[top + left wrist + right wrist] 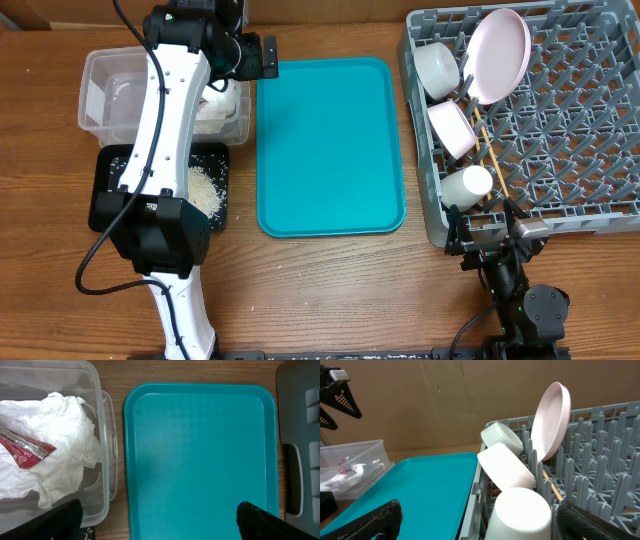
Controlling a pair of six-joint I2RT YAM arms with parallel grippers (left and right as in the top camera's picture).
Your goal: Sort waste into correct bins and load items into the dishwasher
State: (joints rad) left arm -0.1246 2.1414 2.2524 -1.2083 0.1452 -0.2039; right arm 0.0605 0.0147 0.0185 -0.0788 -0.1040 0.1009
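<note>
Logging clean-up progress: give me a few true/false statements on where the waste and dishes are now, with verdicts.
The red wrapper lies on the napkin in the clear tub. True.
A bowl sits on the teal tray. False: the teal tray bears no dish; the bowls are in the grey rack.
The rice is in the black tray. True.
The large plate lies flat on the teal tray. False: the large plate stands on edge in the rack.
The left claw grips the napkin. False: the left claw is open, holding nothing.
</note>
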